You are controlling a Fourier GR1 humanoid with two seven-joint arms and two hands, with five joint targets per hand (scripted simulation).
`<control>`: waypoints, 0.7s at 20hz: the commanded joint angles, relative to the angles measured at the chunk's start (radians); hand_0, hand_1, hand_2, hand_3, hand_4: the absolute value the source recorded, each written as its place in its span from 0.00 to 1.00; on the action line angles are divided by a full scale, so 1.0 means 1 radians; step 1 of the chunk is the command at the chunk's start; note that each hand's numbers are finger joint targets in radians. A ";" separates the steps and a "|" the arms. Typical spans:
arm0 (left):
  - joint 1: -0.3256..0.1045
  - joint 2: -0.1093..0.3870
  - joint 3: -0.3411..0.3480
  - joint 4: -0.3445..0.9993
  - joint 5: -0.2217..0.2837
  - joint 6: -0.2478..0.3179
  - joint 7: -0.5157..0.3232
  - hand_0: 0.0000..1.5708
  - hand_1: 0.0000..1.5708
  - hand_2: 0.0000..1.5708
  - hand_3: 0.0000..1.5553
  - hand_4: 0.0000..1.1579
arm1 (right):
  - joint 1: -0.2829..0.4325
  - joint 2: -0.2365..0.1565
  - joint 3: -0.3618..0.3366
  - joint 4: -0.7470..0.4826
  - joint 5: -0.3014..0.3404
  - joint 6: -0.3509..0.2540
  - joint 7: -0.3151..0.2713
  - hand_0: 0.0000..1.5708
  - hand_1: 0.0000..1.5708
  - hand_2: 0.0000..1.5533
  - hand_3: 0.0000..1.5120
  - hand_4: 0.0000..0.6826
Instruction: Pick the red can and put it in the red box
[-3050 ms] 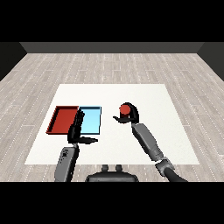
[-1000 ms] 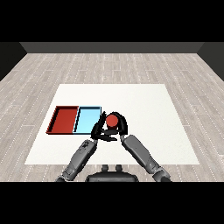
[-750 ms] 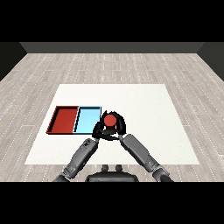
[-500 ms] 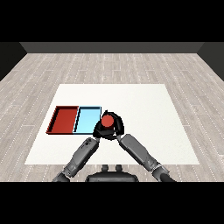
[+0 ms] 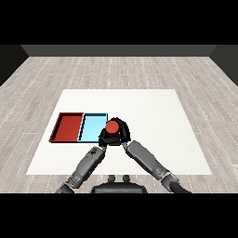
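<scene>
Right beside the light blue tray (image 5: 93,127) I've got the red can (image 5: 111,127), my right hand (image 5: 122,132) with its fingers curled round it. Left hand (image 5: 103,138) presses in too; can't tell its fingers. Red tray (image 5: 68,127) sits further left on the desk (image 5: 153,111).

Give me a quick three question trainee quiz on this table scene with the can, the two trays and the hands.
1. True or false: the red can already lies in the red tray.
2. Which tray is nearer the can? A. red tray B. blue tray C. both equally near
3. Fill in: the can is at the blue tray's ____ edge, as the view shows it.

Key
1. False. It is between the left hand and right hand, outside the red tray.
2. B.
3. Right.
</scene>
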 commanded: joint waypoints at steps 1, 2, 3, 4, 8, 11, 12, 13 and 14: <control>-0.033 -0.007 0.046 0.017 -0.023 0.069 0.084 1.00 1.00 0.98 0.92 0.80 | 0.045 -0.008 0.004 -0.111 0.043 -0.026 0.076 0.94 0.94 0.93 0.91 0.92; -0.084 -0.007 -0.004 0.003 -0.014 0.139 0.149 1.00 1.00 0.95 0.89 0.79 | 0.030 0.004 -0.006 0.002 -0.009 0.044 -0.009 0.97 0.97 0.94 0.91 0.92; -0.042 -0.007 -0.017 0.036 -0.016 0.137 0.073 0.97 0.97 0.94 0.88 0.75 | 0.036 0.004 0.007 -0.080 0.024 -0.014 0.061 0.97 0.97 0.94 0.92 0.91; -0.034 -0.007 -0.052 0.035 -0.004 0.170 0.063 0.96 0.96 0.94 0.89 0.76 | 0.035 0.004 0.024 -0.037 -0.011 -0.004 0.002 0.99 0.99 0.94 0.92 0.90; -0.025 -0.007 -0.008 -0.058 -0.065 0.173 0.098 1.00 1.00 0.96 0.91 0.87 | 0.041 0.003 0.027 -0.049 0.016 0.003 -0.007 0.93 0.93 0.93 0.91 0.89; -0.008 -0.007 -0.046 -0.030 -0.006 0.228 0.019 1.00 1.00 0.96 0.91 0.83 | 0.041 0.003 0.072 -0.040 -0.044 -0.038 -0.044 0.91 0.91 0.93 0.91 0.90; -0.003 -0.007 -0.048 -0.020 -0.018 0.239 0.007 1.00 1.00 0.97 0.91 0.81 | 0.007 0.003 0.068 0.034 -0.084 -0.037 -0.085 0.91 0.91 0.93 0.91 0.91; -0.033 -0.007 -0.035 -0.061 -0.059 0.258 0.077 1.00 1.00 0.97 0.91 0.78 | 0.040 0.003 0.036 -0.050 -0.030 -0.026 -0.015 0.92 0.92 0.93 0.91 0.91; -0.074 -0.007 0.004 -0.018 -0.034 0.225 0.060 1.00 1.00 0.97 0.92 0.83 | 0.022 0.003 0.092 -0.051 -0.093 -0.058 -0.039 0.93 0.93 0.93 0.91 0.87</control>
